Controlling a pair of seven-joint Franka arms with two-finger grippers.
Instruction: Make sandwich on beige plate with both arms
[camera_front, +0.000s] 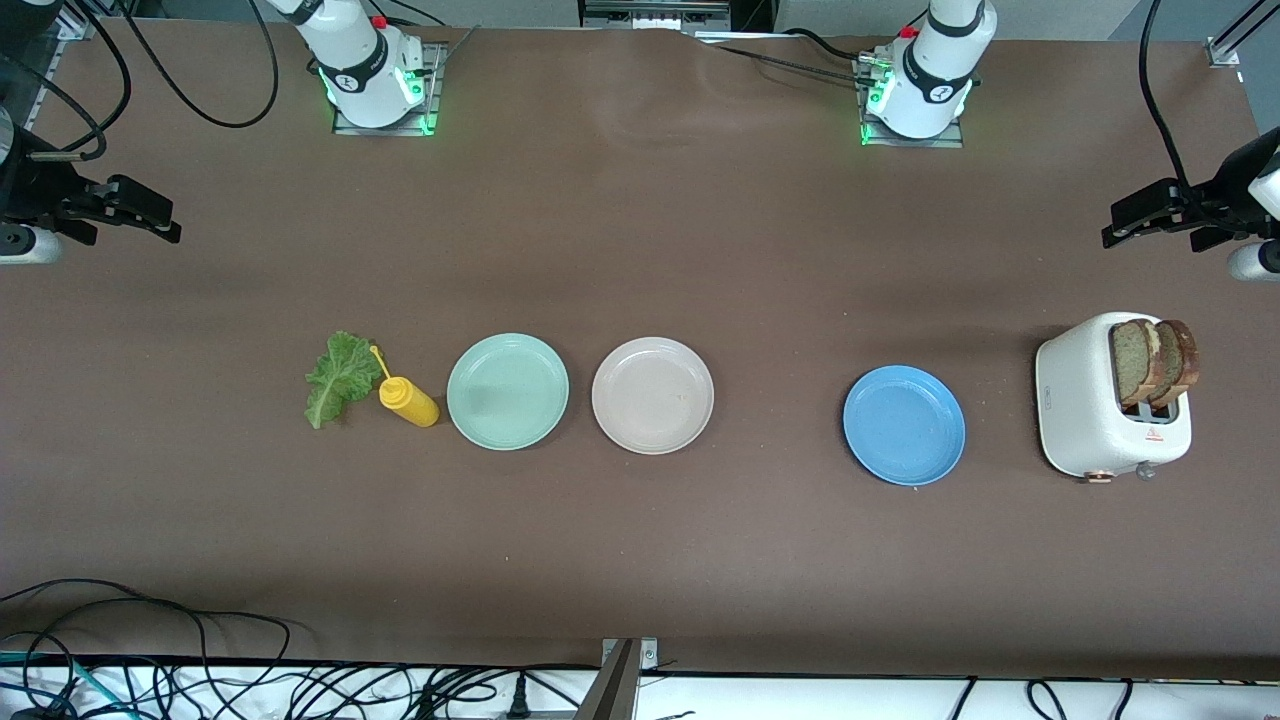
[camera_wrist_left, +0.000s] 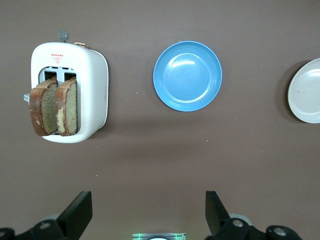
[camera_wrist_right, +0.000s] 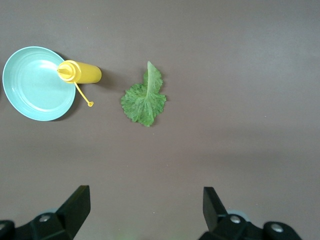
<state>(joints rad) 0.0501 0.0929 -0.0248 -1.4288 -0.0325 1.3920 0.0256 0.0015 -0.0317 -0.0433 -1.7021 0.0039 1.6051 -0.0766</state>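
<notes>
Both pincers wide and empty: left pincer raised over bare surface near the toaster, right pincer likewise near the lettuce leaf. Toast slices upright in toaster slots, probably light, stiff, crumbly: grip the exposed upper crusts. Lettuce limp, thin, tearable: pinch at the rib; beige plate bare, beside the mint-green plate.
</notes>
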